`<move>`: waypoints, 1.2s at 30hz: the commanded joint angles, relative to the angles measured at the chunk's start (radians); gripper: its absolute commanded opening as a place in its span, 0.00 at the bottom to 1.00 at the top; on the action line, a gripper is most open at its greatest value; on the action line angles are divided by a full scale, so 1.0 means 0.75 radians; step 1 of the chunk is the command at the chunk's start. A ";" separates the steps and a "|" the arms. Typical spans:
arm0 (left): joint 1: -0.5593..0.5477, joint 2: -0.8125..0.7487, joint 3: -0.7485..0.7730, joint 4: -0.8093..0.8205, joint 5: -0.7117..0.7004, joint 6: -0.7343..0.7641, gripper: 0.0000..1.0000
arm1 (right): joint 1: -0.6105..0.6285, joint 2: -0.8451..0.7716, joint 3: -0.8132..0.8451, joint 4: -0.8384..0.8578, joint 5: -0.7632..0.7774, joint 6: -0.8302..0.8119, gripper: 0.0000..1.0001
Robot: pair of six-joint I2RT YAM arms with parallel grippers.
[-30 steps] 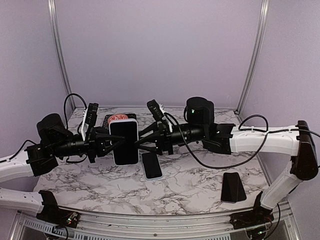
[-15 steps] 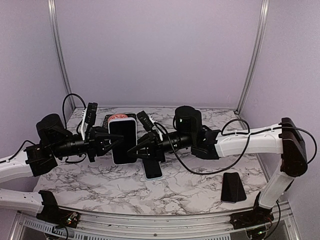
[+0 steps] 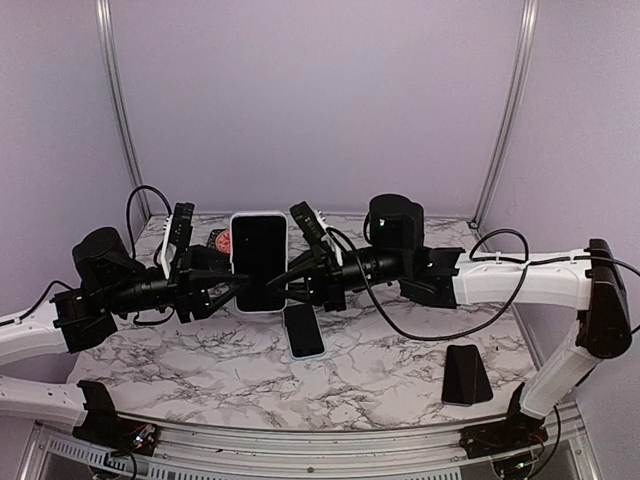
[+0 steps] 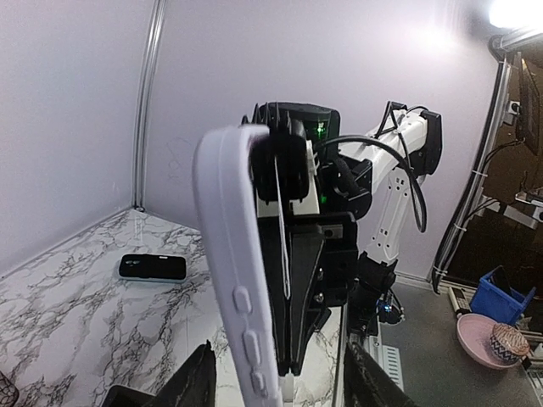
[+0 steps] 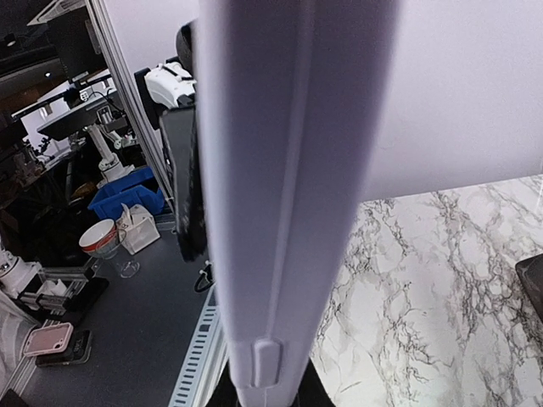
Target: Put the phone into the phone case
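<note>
Clamped from one side only: left gripper (image 3: 232, 285) open at the left edge of the white phone case (image 3: 259, 262), right gripper (image 3: 287, 276) pinching the opposite edge, so the case hangs upright in the air between the two arms. Seen edge-on in the left wrist view, white rim with side buttons just ahead of that gripper; filling most of the right wrist view as a pale blurred band, too close to read any detail. Dark face toward the overhead camera, either the inner back or a phone already seated; cannot tell which. Below the case and slightly toward the right arm, a phone (image 3: 303, 330) flat on the marble table (image 3: 380, 370), untouched by either gripper. Behind the case, a reddish item (image 3: 224, 240), mostly hidden. Well off from the case, near the right arm's base, a dark phone lying flat. Likely risks: uneven squeezing flexing the soft rim and letting it pop free; right gripper releasing early and the case swinging or dropping onto the phone beneath.
</note>
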 commanded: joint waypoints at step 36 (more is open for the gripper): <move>-0.004 0.006 0.022 0.064 0.060 0.016 0.00 | -0.032 -0.136 0.079 -0.099 0.111 -0.085 0.58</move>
